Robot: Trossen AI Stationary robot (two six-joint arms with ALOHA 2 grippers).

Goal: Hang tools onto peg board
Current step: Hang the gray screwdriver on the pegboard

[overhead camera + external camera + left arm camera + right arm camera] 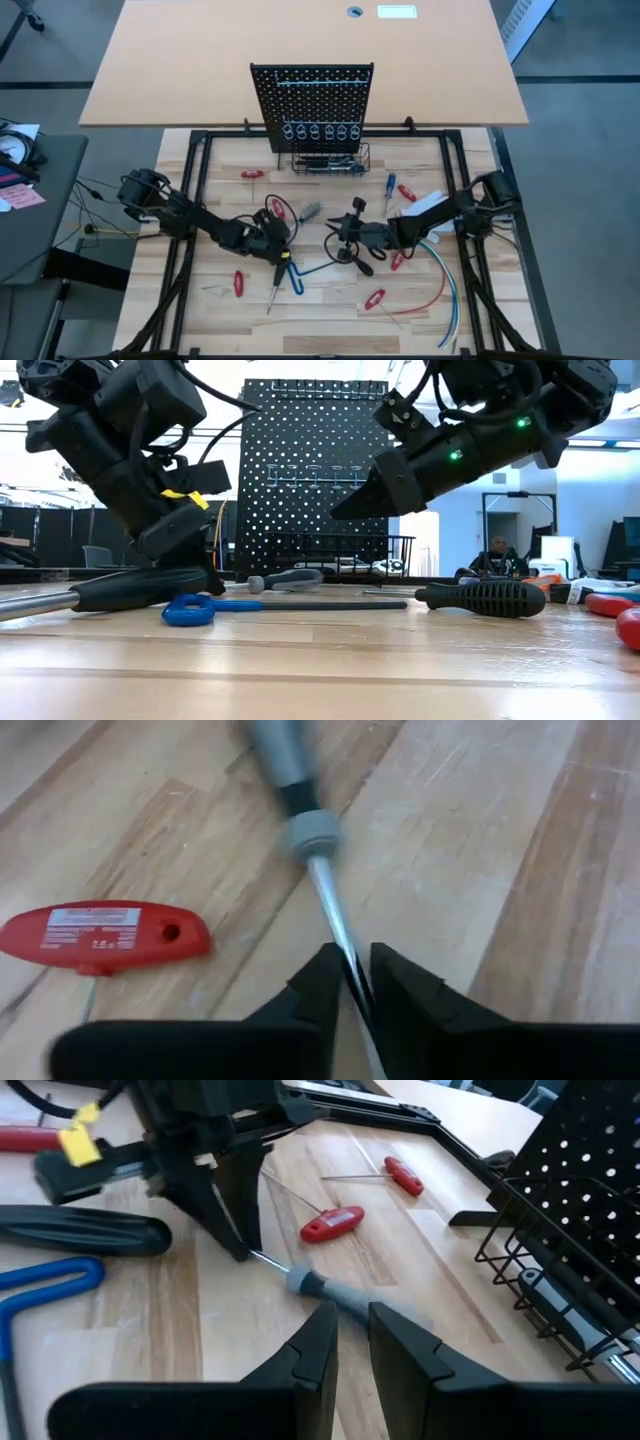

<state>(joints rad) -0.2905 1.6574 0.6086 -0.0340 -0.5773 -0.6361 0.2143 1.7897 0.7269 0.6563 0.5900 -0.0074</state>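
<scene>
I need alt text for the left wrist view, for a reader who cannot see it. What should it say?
The left gripper closes its jaws on the thin metal shaft of a grey-handled tool lying on the wooden tabletop. A small red-handled tool lies beside it on the wood.

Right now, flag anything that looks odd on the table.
The left pincer grips the grey-handled screwdriver by its thin bare shaft, not the handle, an odd hold. Nothing looks damaged or spilled.
</scene>
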